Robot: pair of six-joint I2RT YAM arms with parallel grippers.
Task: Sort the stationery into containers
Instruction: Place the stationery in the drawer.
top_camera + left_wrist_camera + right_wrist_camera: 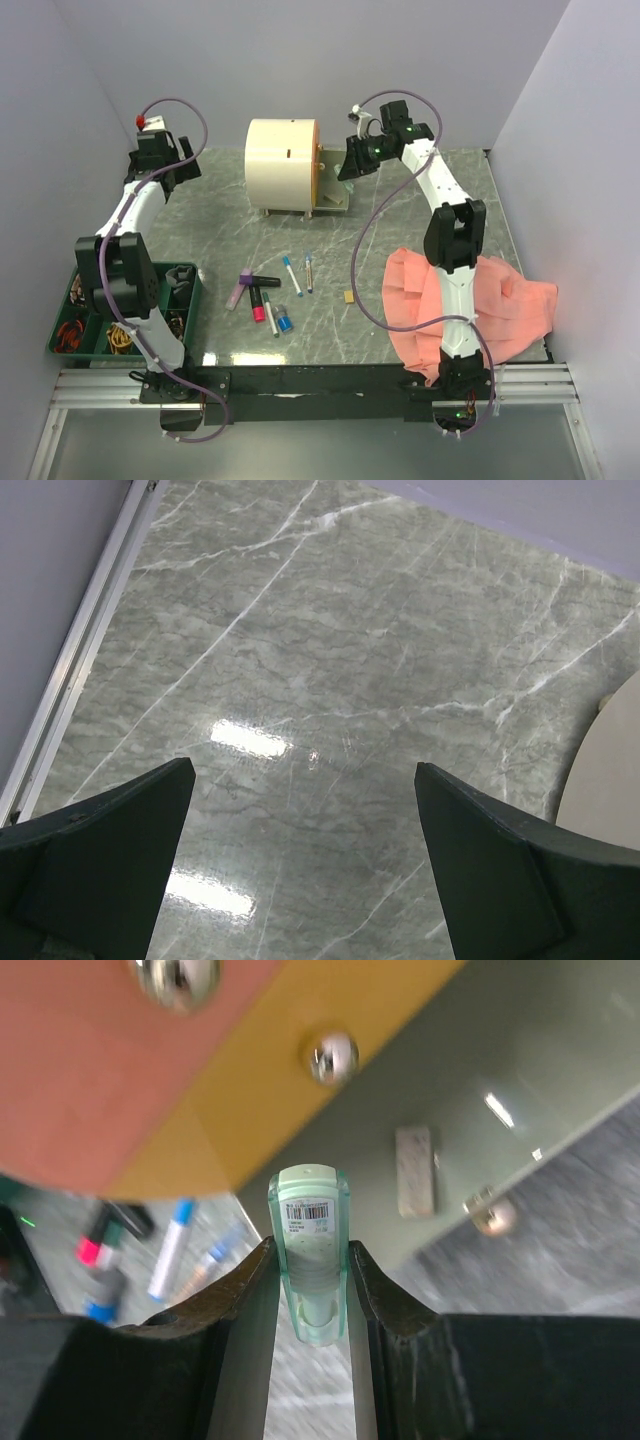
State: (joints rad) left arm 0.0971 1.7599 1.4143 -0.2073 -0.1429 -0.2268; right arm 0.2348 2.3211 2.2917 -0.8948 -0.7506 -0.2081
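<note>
While the small green piece (pixel 309 1210) is clamped in the right gripper (pixel 310 1260) just beside the yellow-orange drawer front (pixel 300 1090), it could be knocked loose against a knob (pixel 331 1056). Left gripper (pixel 305 768) held wide apart, empty, near the cabinet (pixel 283 162). Pens (pixel 262 295) seen mid-table.

blurred pens (pixel 170 1250), drawers (pixel 270 1100) cropped above

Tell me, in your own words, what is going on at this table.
The right arm holds a small green piece in its jaws, close to the knobbed yellow-orange drawer front of the cream cabinet. The left arm hangs with jaws wide open over bare table left of the cabinet, holding nothing. Pens, markers and a tan eraser lie loose mid-table, not yet sorted.
</note>
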